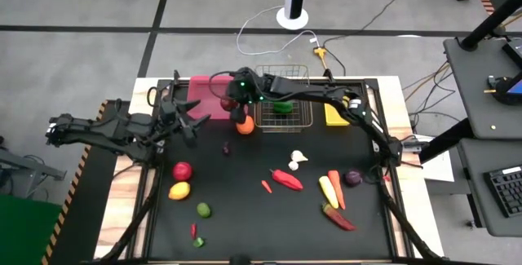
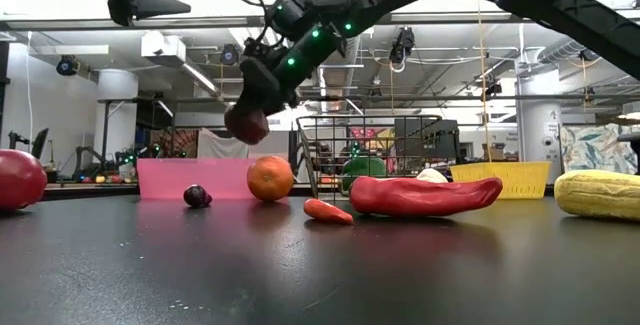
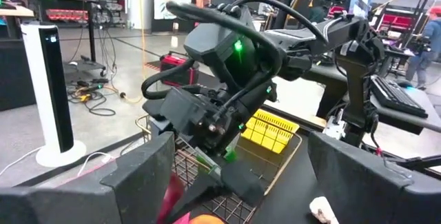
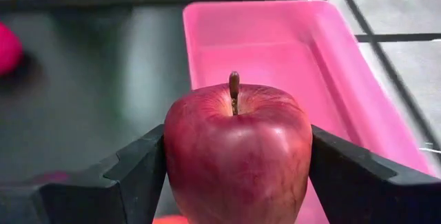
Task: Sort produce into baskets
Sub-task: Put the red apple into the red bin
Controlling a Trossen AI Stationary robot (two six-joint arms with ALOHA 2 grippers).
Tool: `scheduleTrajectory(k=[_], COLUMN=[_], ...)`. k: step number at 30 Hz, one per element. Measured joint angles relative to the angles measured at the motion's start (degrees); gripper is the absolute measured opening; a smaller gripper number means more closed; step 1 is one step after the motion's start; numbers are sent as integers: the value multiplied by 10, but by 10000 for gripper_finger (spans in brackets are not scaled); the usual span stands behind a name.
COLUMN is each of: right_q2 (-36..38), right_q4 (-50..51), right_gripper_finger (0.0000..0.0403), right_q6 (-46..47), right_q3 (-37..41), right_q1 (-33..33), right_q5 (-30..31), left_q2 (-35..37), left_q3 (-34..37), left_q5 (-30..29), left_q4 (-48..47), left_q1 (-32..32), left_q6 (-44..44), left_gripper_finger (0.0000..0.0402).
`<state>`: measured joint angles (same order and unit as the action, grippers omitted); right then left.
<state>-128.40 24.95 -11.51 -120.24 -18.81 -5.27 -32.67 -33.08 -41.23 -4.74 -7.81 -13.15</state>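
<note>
My right gripper (image 1: pixel 230 100) is shut on a dark red apple (image 4: pixel 238 148), up in the air beside the pink bin (image 4: pixel 303 65), at that bin's side nearest the wire basket (image 1: pixel 283 102). An orange (image 2: pixel 270 178) lies on the table just below the apple (image 2: pixel 247 123). A green pepper (image 1: pixel 282 108) sits inside the wire basket, and the yellow bin (image 1: pixel 336 114) stands to the basket's right. My left gripper (image 1: pixel 194 125) hovers open near the pink bin's near left corner, with nothing between its fingers (image 3: pixel 138 176). My right gripper pinches the apple's two opposite sides (image 4: pixel 172 155) between its two fingers (image 4: pixel 131 176). The fingers slant downward, coming from the table's right. The apple sits upright with its stem (image 4: pixel 234 89) up, lifted clear of the table.
Loose produce lies across the black mat: a red apple (image 1: pixel 182 170), a lemon (image 1: pixel 179 190), a lime (image 1: pixel 203 209), a long red chilli (image 1: pixel 287 179), garlic (image 1: pixel 298 159), corn (image 1: pixel 328 190), a carrot (image 1: pixel 335 187), and a purple onion (image 1: pixel 353 178). A small onion (image 2: pixel 197 196) lies before the pink bin.
</note>
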Motion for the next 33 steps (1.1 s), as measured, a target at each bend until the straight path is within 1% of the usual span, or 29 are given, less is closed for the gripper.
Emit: scheduleTrajectory(k=[6,15,26,31,33], right_q2=[-2,-3,-4,-27,-36], right_q4=[24,33,-63,-108,-103], right_gripper_finger=[295,295,295,295,295], right_q6=[-35,-66,-46,-42,-37], right_q3=[3,5,10,11,8], right_q1=[0,0,2,5,6], right_q5=[39,38,34,34,39], left_q2=[2,2,2,7,10], left_q3=[0,0,0,0,0], left_q5=[0,-1,-2,-5,-5], left_q4=[-9,-16,-13,4,7], left_q1=[0,0,0,0,0], left_q6=[2,4,6,17,21], left_gripper_finger=[315,315,315,315,315])
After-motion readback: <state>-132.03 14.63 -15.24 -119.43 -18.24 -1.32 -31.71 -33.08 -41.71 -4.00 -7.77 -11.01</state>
